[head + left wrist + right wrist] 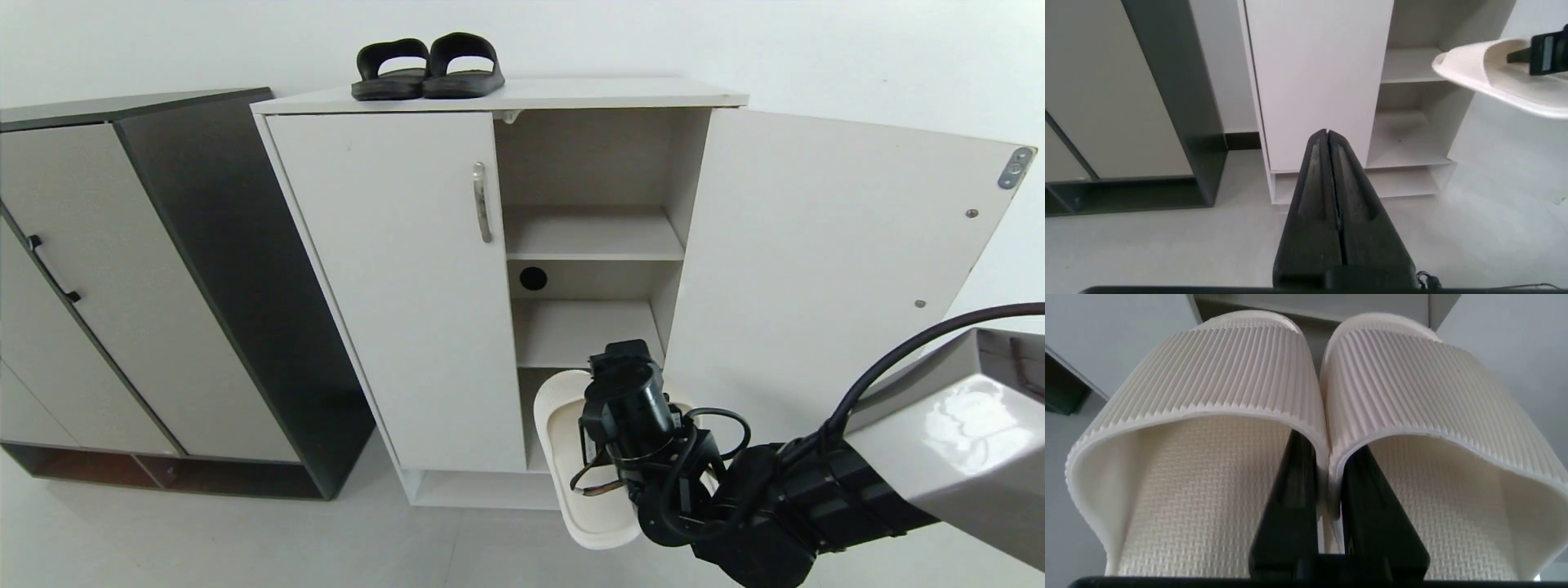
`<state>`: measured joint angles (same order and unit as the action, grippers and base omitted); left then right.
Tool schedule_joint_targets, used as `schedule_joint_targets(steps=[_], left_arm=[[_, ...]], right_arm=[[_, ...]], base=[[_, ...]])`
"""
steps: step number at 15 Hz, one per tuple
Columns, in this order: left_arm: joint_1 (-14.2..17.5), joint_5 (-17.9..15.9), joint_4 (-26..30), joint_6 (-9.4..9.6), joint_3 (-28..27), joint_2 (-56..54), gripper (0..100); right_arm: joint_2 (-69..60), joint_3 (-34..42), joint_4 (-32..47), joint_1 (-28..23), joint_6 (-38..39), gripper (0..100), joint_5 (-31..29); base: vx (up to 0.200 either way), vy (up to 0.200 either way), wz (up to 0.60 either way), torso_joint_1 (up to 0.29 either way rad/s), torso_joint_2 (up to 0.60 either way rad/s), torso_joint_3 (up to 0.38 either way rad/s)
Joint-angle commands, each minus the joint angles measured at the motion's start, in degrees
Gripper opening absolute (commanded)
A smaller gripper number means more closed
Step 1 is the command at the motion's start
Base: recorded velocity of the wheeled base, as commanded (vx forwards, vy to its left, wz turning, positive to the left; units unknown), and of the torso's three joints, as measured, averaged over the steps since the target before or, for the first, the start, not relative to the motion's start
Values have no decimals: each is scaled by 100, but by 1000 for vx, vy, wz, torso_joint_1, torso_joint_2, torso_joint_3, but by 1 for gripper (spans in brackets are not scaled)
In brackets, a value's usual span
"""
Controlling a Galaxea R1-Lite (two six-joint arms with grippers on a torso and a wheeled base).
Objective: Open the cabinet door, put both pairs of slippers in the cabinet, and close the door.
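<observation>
A pair of black slippers [429, 69] lies on top of the white cabinet [392, 286]. Its right door [816, 269] is swung wide open; the left door is closed. My right gripper [606, 461] holds a pair of cream slippers [562, 425] side by side, low in front of the open compartment. In the right wrist view its fingers [1290, 498] are shut on the slippers' adjoining straps [1327, 416]. My left gripper [1327, 143] is shut on nothing, hanging low and back from the cabinet's closed door, with the cream slippers [1503, 69] off to its side.
Inside the open side are an upper shelf [592, 237], a middle shelf [580, 335] and a lower space behind the slippers. A dark grey cabinet [122, 286] with closed doors stands to the left. Bare floor [245, 539] lies in front.
</observation>
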<state>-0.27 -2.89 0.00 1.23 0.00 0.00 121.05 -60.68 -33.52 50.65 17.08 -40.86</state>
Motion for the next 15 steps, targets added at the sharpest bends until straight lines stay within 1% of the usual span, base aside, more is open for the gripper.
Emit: schedule_joint_targets(steps=[1,3,6,8,10,15], left_arm=[[0,-1,0,9,0,9,0],[0,-1,0,17,0,9,0],[0,-1,0,26,0,9,0],[0,-1,0,35,0,9,0],[0,-1,0,70,0,9,0],[0,-1,0,70,0,9,0]], right_arm=[[208,-110,-5,-3,6,0,-1],[384,-268,-5,-3,6,0,-1],[621,-646,-5,-3,15,0,-1],[700,-708,-40,-3,50,0,-36],[753,-778,-119,15,50,0,-387],[727,-734,-1025,15,-240,0,-572]], base=[[0,0,0,0,0,0],[0,0,0,1,1,-50],[0,0,0,4,4,-180],[0,0,0,7,2,-190],[0,0,0,2,7,-198],[0,0,0,0,2,-199]])
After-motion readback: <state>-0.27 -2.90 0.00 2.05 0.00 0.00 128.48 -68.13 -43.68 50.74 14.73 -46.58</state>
